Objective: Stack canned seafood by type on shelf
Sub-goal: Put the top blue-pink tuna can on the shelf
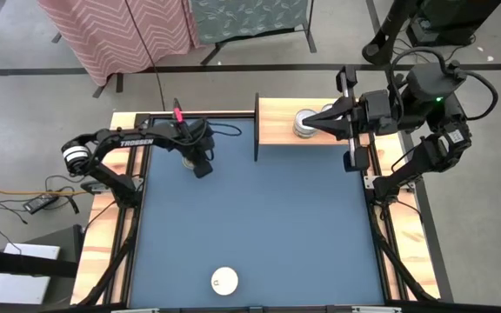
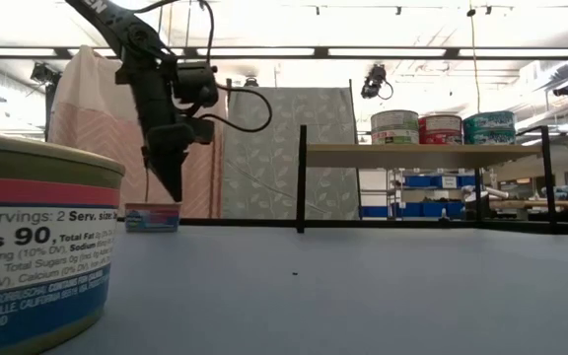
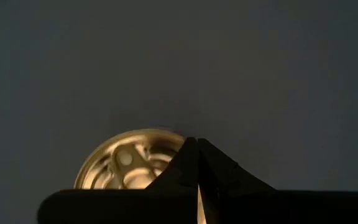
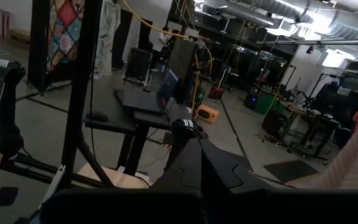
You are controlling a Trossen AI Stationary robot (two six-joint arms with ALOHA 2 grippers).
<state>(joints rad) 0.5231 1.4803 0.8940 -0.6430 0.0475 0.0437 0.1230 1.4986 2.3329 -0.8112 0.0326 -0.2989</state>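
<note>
Already the shelf (image 2: 432, 150) carries three tins (image 2: 442, 128) in a row. Left gripper (image 2: 174, 187) hovers closed and empty over a gold-lidded tin (image 3: 129, 163); right gripper (image 1: 313, 123), closed, empty, is held high above the shelf. One white-lidded tin (image 1: 224, 280) waits at the table's near edge.

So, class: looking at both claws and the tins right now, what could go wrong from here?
1. The left claw hangs shut above the gold-lidded tin; descending like that, it could push the tin instead of gripping it.
2. The right claw is shut high above the tins on the shelf; a downward move might knock them off.
3. The white-lidded tin sits far from both arms, perhaps a stretch.
</note>
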